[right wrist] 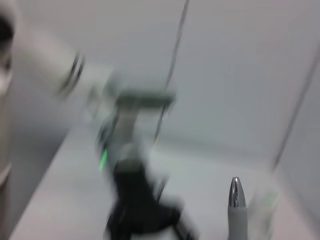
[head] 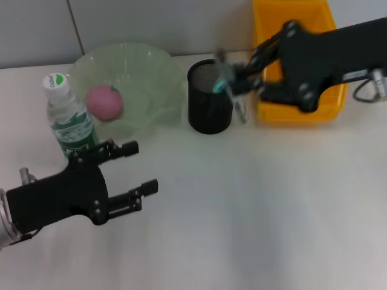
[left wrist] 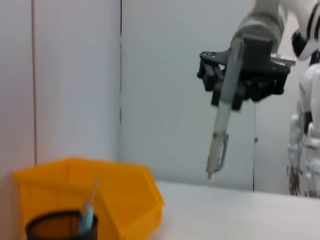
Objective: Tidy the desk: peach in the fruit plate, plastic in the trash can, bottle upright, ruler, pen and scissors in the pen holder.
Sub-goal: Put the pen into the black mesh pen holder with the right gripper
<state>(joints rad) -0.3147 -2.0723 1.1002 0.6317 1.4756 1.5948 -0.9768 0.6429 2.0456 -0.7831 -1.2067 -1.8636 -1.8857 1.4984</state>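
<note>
— Which arm has the pen?

— The right gripper (head: 233, 81). It is up over the table by the holder (head: 209, 98), fingers closed on the pen (left wrist: 220, 131). From the left wrist view the pen hangs nearly upright under the gripper, tip up and a little tilted.

— So is it over the holder yet?

— Not quite, I'd say. In the head view the pen shows just beside the holder's rim, on the side toward the bin (head: 300, 66), and its lower end looks to be outside the mesh. The rim lies toward the robot's left from that end. That's the move I'd expect: shift left a touch, then down along the pen's own length.

— Anything already in there?

— Something thin and bluish stands in the holder; I can't tell what it is.

— And the other arm?

— The left gripper (head: 134, 169) hangs low over the near table, fingers spread, holding nothing. It's well apart from the holder. The bottle (head: 68, 116) stands upright beside it, and the peach (head: 104, 101) sits in the plate (head: 151, 66).

— Risk?

— The tilt. The lower end could catch the rim.
</note>
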